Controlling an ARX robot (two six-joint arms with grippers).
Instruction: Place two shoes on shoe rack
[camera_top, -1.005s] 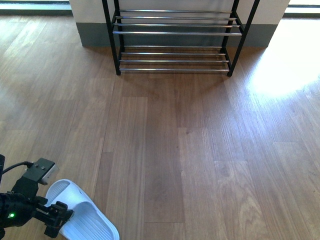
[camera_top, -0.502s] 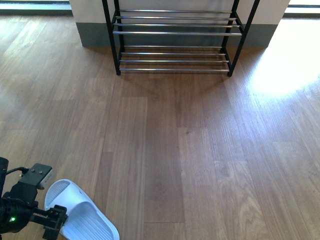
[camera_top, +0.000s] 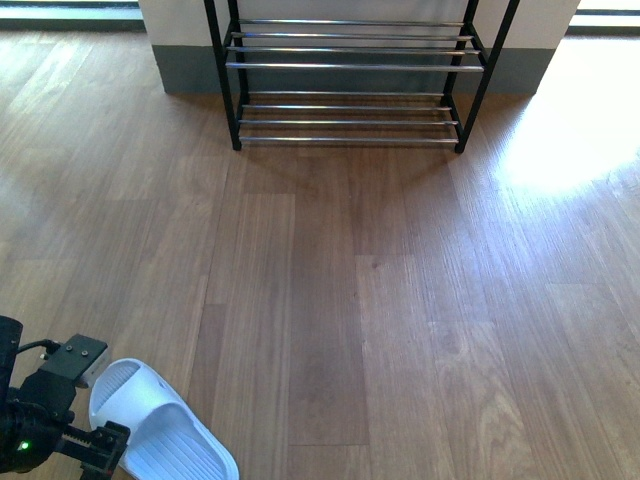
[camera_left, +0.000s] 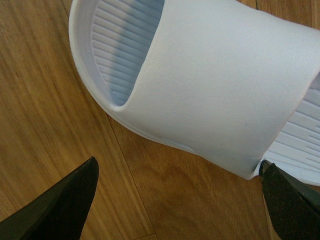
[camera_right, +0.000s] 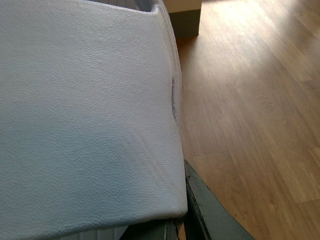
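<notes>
Step in hand, as judged: grasping a shoe. The pale blue slide (camera_top: 165, 430) lies on the floor (camera_top: 400, 300), near left; the shoe rack (camera_top: 350, 66) stands far. Left gripper (camera_left: 178, 167) fingers (camera_left: 65, 205) apart beside the strap (camera_left: 215, 85); next, probably advance and clamp. Right gripper (camera_right: 177, 227) fingers: cannot tell.

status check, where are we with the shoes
Left gripper open beside a pale blue slide on the floor, not gripped. Right gripper looks shut on a second slide. Bare floor to the shoe rack, visible shelves bare.
</notes>
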